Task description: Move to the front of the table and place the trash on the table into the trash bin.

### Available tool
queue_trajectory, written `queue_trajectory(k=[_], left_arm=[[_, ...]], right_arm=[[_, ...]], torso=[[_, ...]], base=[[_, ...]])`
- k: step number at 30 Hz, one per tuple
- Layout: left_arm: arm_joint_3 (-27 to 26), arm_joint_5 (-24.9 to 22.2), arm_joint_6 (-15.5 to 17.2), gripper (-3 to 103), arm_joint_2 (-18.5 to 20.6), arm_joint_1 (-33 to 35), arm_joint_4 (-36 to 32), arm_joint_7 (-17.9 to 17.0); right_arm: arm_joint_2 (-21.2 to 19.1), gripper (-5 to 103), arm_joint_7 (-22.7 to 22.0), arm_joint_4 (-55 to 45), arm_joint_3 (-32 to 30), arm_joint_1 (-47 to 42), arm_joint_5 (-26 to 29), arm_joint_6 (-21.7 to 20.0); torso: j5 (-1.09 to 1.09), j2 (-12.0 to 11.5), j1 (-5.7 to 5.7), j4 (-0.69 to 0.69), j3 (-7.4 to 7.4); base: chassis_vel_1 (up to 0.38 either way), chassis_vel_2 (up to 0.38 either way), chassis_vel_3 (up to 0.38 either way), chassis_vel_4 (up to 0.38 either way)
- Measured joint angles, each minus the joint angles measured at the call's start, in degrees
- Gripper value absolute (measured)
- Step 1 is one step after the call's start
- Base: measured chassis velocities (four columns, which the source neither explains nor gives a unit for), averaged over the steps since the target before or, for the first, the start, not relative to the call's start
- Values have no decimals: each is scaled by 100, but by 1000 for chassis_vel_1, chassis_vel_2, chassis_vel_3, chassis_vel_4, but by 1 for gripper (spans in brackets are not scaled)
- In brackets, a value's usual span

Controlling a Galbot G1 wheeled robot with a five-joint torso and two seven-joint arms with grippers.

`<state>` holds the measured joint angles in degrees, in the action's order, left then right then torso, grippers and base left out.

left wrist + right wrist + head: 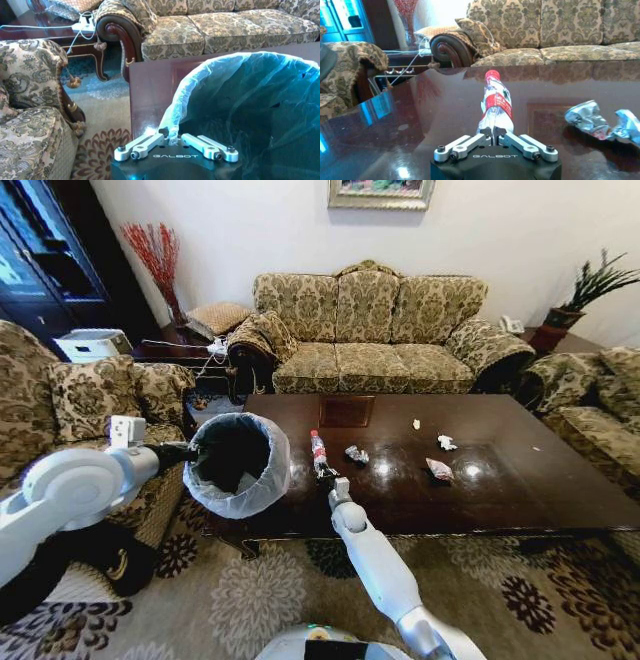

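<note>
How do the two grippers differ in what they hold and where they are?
The left gripper is shut on the rim of the trash bin, holding it at the table's left end. The right gripper is shut on the bottle, low over the tabletop. The bin stands upright; the bottle lies flat. Both grippers are closed.

Legible text, two instances:

1. "GALBOT", pale capitals on the dark housing of the left gripper (175, 138), read in the left wrist view, just beneath the finger linkages.
2. "GALBOT", same lettering, on the dark housing of the right gripper (495, 135), read in the right wrist view.

Illegible: the red-and-white label of the bottle (495, 105) carries print, too small and crumpled to make out. The silvery wrapper (586, 117) shows no readable marking.
</note>
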<state>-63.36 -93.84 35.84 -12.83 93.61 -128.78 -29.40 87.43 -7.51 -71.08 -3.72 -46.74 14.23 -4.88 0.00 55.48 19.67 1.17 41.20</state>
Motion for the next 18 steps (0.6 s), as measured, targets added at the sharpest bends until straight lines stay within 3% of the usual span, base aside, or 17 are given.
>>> queue_trajectory(k=[3,10,13,18], left_arm=[[-1,-2,0,0,13,-1,16,0],[6,-11,11,0,77,-2,171,0],[69,-150,52,0,240,-30,409,-26],[178,-360,83,0,429,-107,559,-97]], right_arm=[[-58,0,-11,-134,-26,-43,43,-5],[-225,0,10,-970,-92,-293,128,746],[-442,0,44,-2189,-36,-471,391,959],[-696,0,50,-3412,217,-513,877,869]], torso=[[0,0,1,-1,1],[-1,0,1,-1,1],[-1,0,1,-1,1],[-1,0,1,-1,0]], base=[[0,0,0,0],[0,0,0,0],[0,0,0,0],[0,0,0,0]])
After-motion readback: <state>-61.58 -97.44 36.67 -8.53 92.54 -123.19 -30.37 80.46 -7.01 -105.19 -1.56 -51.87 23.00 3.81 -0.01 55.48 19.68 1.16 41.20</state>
